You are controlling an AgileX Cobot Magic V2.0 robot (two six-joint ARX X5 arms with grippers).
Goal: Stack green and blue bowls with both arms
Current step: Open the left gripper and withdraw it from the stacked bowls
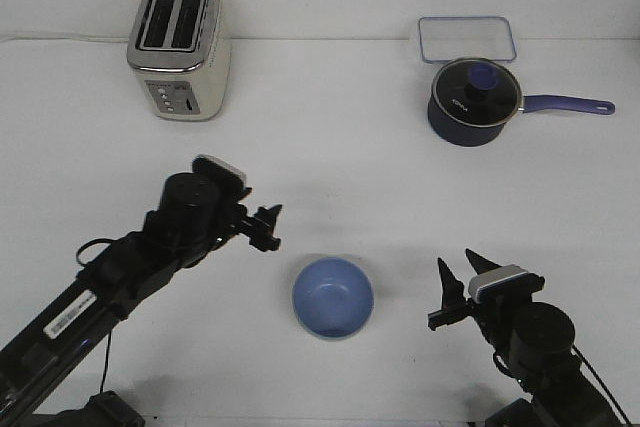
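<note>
Left pincer [268, 226] raised, empty; right pincer [462, 282] raised too, fingers spread.

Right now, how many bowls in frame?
1. A blue bowl sits upright on the table near the front, between the two arms. No green rim shows; a green bowl nested beneath it can't be ruled out.

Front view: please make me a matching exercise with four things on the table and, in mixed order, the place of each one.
Things:
1. toaster
2. saucepan
3. blue bowl
4. clear container

Places:
A. near middle, between both arms
B. far left
C. far right, behind the saucepan
D. far right, handle pointing right

Pairs: 1-B, 2-D, 3-A, 4-C
</note>
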